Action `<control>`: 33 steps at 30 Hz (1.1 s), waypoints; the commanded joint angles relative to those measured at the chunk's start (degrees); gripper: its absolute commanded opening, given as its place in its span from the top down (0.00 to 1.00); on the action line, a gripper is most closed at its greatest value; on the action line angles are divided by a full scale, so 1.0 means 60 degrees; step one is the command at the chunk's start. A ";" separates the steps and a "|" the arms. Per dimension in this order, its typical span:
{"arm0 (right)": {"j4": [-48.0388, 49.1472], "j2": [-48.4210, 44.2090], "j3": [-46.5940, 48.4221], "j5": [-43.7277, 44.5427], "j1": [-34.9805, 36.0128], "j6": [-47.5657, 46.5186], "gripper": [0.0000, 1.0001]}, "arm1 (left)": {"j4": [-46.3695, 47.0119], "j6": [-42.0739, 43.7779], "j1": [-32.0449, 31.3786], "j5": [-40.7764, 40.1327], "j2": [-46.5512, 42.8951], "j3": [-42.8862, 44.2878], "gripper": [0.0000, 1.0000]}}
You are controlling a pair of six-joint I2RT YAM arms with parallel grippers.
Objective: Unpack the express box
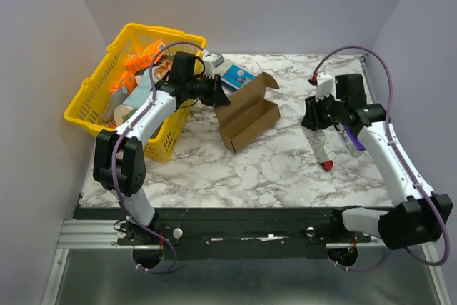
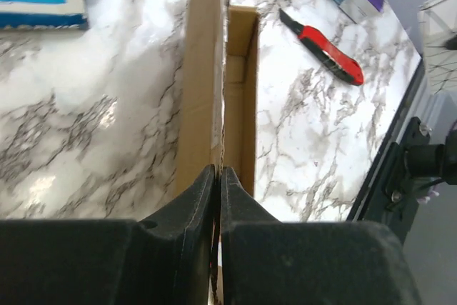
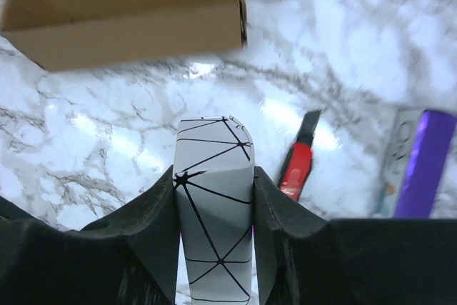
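- Top external view: the express box (image 1: 247, 121) lies open near the middle of the marble desk (image 1: 271, 173), one long flap raised towards the back.
- The left end effector (image 1: 216, 93) sits at the box's left end, its fingers (image 2: 196, 205) pressed nearly together on a thin cardboard edge.
- The left arm reaches across the yellow basket (image 1: 89, 94), which stands at the desk's left side and holds several items.
- A blue-and-white box (image 1: 235, 74) lies just behind the carton.
- The right end effector (image 3: 214, 176), well apart to the right, clamps a white pack with black lines (image 3: 214, 212).
- Below that pack lie a red utility knife (image 3: 296, 166) and, beside it, a purple bar (image 3: 423, 166); from above, the pack hides most of the knife.
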 commanded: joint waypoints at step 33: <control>0.0043 0.2033 0.3385 0.4088 -0.2145 0.1638 0.00 | -0.1092 0.2154 -0.0792 -0.2119 -0.1005 0.2247 0.01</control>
